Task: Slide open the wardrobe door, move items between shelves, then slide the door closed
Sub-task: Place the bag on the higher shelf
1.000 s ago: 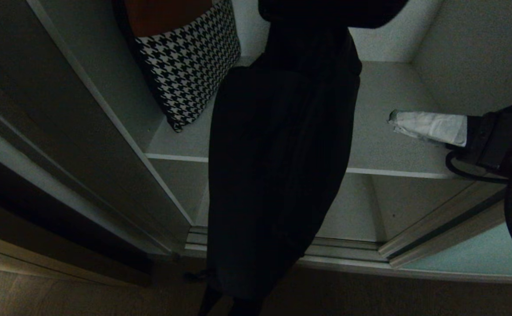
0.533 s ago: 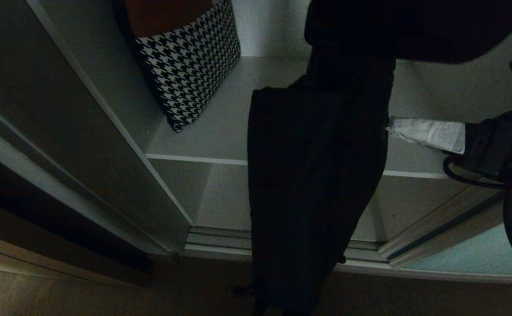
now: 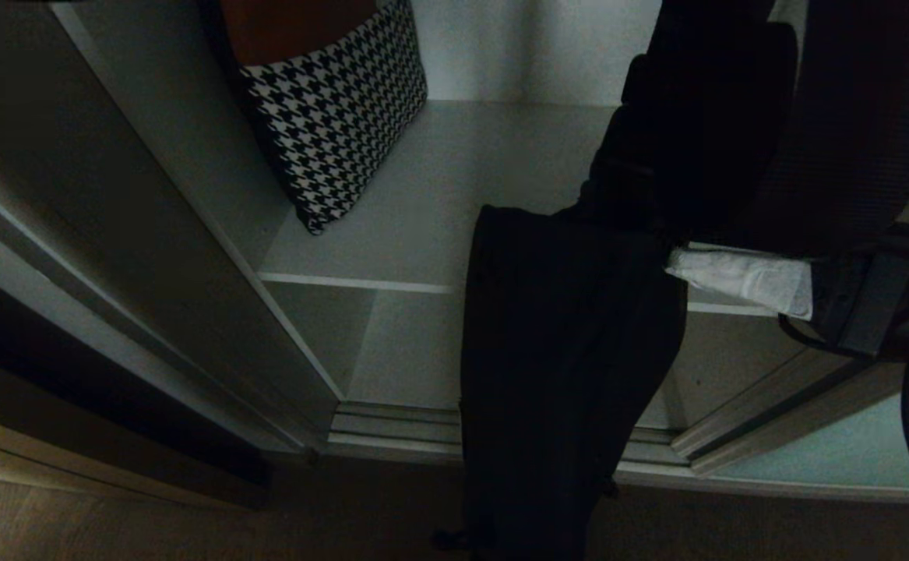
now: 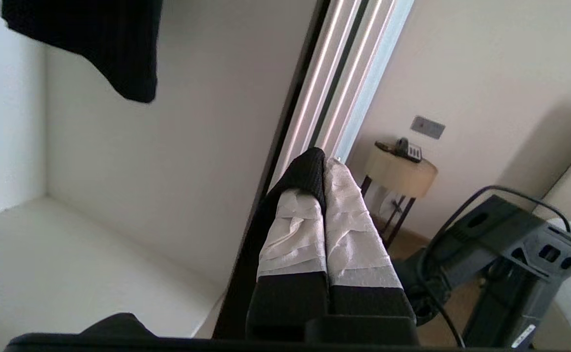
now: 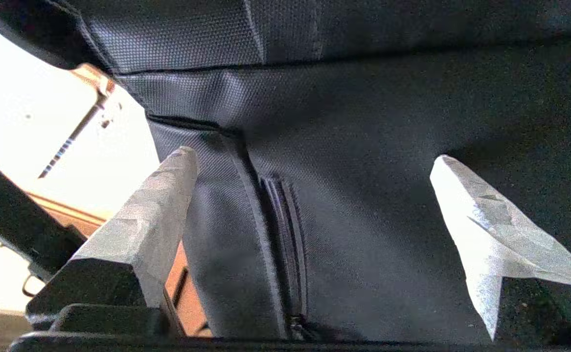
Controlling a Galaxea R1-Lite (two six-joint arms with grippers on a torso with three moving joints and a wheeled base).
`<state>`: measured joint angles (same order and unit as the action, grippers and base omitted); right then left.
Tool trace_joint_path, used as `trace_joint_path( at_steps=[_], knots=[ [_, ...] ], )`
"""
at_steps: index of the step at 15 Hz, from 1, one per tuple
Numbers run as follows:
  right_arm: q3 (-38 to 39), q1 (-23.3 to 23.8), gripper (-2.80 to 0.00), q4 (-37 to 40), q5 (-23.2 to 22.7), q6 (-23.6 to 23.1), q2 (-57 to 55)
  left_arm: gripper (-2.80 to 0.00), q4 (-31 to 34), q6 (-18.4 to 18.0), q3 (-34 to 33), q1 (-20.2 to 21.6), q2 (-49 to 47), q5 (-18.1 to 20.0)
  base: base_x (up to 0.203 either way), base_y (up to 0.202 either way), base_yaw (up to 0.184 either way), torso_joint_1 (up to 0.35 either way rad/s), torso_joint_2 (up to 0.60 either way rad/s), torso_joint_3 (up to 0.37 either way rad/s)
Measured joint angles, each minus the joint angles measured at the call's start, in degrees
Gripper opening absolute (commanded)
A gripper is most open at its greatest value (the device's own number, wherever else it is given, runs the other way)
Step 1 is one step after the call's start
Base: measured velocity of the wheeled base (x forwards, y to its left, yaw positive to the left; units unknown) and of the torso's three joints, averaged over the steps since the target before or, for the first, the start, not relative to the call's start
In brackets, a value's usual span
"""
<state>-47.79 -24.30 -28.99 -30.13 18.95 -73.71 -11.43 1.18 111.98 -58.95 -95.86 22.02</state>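
The black fabric bundle (image 3: 571,351) hangs in front of the open wardrobe, from the upper right down to the floor. My left gripper (image 4: 325,164) is shut on a fold of its black fabric (image 4: 307,171); in the head view the bundle hides this gripper. My right gripper (image 5: 314,156) is open, with the bundle's zipped side (image 5: 285,230) filling the space between its taped fingers (image 5: 153,215). One taped finger (image 3: 742,279) shows against the bundle at the right. The upper shelf (image 3: 438,210) and the board below it (image 3: 407,351) are bare near the bundle. The teal sliding wardrobe door (image 3: 836,444) stands slid to the right.
A black-and-white houndstooth cushion (image 3: 337,101) with an orange top leans at the shelf's back left. The door rails (image 3: 392,432) run along the floor. A round side table (image 4: 400,171) stands beyond the wardrobe, and my right arm (image 4: 510,274) is beside it.
The black bundle has swung to the right and lower toward the floor. My right gripper's taped finger has sunk slightly and now meets the bundle. The wardrobe and cushion have stayed put.
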Motion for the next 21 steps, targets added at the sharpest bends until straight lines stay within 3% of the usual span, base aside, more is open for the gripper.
trace_joint_path(
  at_steps=[3, 9, 13, 16, 21],
  knots=[
    [-0.2, -2.3, 0.0, 0.9, 5.3, -4.4, -2.0, -2.8, -0.1, 0.0, 0.0, -1.0, -0.8, -0.2, 0.0, 0.0, 0.0, 0.0, 0.0, 0.0],
    [-3.5, -3.5, 0.0, 1.2, 10.7, -5.2, -4.4, -2.8, 0.1, -0.1, -0.1, -3.4, -1.9, -0.3, 0.0, 0.0, 0.0, 0.0, 0.0, 0.0],
    [-4.5, -3.5, 0.0, 2.8, 12.2, -7.9, -5.0, -2.8, 0.3, -0.6, -0.1, -5.4, -2.5, -1.1, 0.0, 0.0, 0.0, 0.0, 0.0, 0.0],
    [-6.1, -3.5, 0.0, 2.6, 13.5, -8.1, -6.0, -2.8, 0.3, -2.7, 0.0, -6.7, -2.5, -1.2, 0.0, 0.0, 0.0, 0.0, 0.0, 0.0],
    [-9.3, -3.6, 0.0, 2.5, 13.6, -7.8, -9.2, -2.8, -0.1, -2.8, 0.0, -7.2, -2.4, -1.4, 0.0, 0.0, 0.0, 0.0, 0.0, 0.0]
  ],
)
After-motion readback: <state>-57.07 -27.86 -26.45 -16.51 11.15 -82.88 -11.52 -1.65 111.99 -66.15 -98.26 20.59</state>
